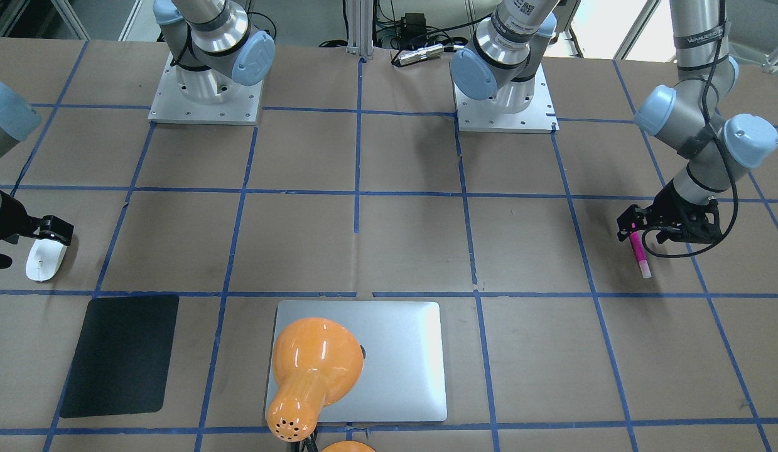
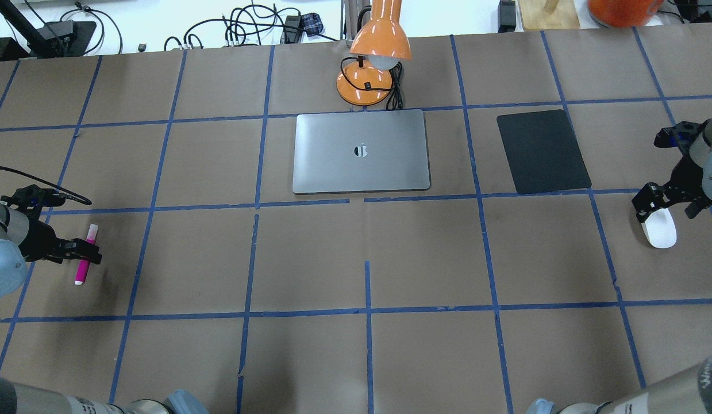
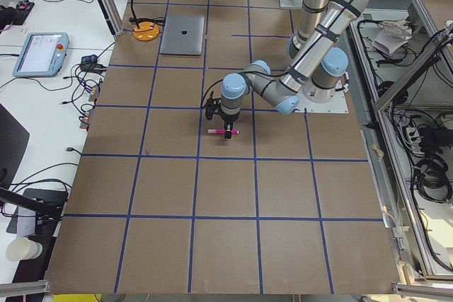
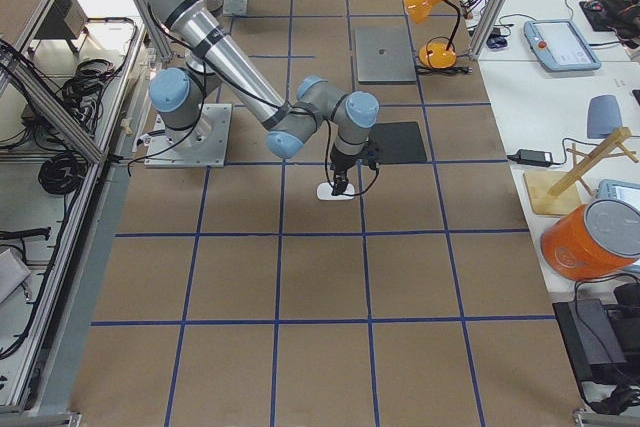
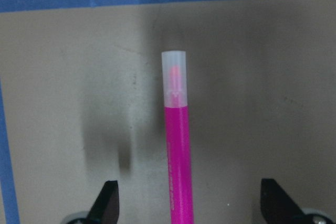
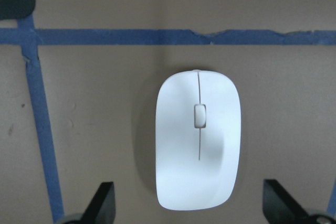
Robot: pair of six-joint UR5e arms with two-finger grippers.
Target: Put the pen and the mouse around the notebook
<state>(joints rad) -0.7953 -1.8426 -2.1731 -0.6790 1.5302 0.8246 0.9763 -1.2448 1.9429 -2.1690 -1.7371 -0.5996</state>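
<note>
Left gripper (image 5: 191,198): spread wide astride pen (image 5: 177,145) (table's left end).
Right gripper (image 6: 190,192): spread wide astride mouse (image 6: 198,140).
Notebook (image 1: 401,358): partly behind lamp (image 1: 313,364).

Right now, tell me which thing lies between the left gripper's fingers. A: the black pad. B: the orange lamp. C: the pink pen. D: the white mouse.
C: in the left wrist view the pen lies on the table with the left gripper open on either side, not touching it.
</note>
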